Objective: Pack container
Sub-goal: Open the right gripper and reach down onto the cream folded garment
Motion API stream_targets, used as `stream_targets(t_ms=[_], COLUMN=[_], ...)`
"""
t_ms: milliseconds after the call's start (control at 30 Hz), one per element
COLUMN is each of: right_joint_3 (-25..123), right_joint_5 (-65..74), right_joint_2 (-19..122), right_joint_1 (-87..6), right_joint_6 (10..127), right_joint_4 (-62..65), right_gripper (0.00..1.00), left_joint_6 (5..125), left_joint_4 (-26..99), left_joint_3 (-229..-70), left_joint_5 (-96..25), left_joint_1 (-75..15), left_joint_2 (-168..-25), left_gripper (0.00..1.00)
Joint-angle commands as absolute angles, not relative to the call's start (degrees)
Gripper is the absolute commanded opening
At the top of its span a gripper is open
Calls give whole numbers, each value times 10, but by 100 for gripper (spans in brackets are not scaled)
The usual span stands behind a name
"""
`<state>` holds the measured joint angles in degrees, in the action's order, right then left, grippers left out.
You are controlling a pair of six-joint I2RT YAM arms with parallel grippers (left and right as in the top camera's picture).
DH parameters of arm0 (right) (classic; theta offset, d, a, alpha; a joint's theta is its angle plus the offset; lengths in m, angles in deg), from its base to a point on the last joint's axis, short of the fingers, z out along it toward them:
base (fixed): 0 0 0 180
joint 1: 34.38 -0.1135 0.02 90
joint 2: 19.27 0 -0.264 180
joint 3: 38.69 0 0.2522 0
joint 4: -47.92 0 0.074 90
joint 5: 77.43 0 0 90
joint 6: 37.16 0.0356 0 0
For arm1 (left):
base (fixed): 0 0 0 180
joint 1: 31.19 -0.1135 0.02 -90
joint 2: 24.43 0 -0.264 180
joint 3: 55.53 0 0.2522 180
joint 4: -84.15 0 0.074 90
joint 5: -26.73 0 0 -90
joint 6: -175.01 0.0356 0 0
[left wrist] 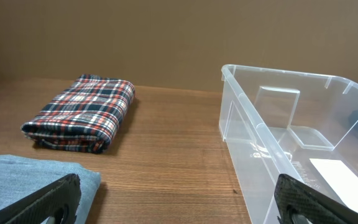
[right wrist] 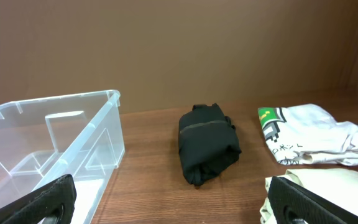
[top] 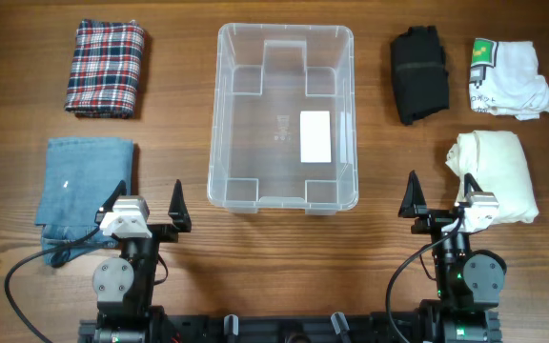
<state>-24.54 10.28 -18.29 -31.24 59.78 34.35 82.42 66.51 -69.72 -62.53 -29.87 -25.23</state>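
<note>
Overhead, the clear container [top: 284, 28] is sitting at the middle of the bench [top: 274, 257], the left gripper [top: 149, 202] and right gripper [top: 439, 195] hanging released near its front corners. From the left wrist, a plaid cloth [left wrist: 82, 112] is lying left of it; from the right wrist, a black garment [right wrist: 207, 143] right of it.

Brown wood surface [top: 274, 272]. Left side: folded red & blue check cloth [top: 106, 69] at the back, folded blue cloth [top: 76, 181] in front. Right side: black cloth [top: 419, 73] next to a white shirt [top: 513, 81] w/ green print at the back, cream cloth [top: 498, 167] in front.
</note>
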Motion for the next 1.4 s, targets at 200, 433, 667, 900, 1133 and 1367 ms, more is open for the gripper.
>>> stream_targets(t_ms=[200,433,667,900,1133,1367], right_joint_3=[-246,-246,-246,-211,-30,97], right_joint_5=[97,97,127,243,418,441], right_joint_2=[-187,-187,-187,-187,-111,51], right_joint_1=[-314,-314,-314,-314,-314,-282], right_joint_6=[642,786,798,799,775,896], right_joint_4=[395,445,439,388,115,-19], right_gripper=[100,100,100,100,100,100], left_joint_6=[833,833,833,833,833,833], left_joint_4=[662,662,662,662,662,662], left_joint_3=[-696,-696,-696,-696,-696,-696], left_joint_5=[-629,-629,-629,-629,-629,-629], left_joint_1=[-302,-302,-302,-302,-302,-302], left_joint_2=[-248,-248,-248,-248,-248,-248], left_gripper=[100,100,100,100,100,100])
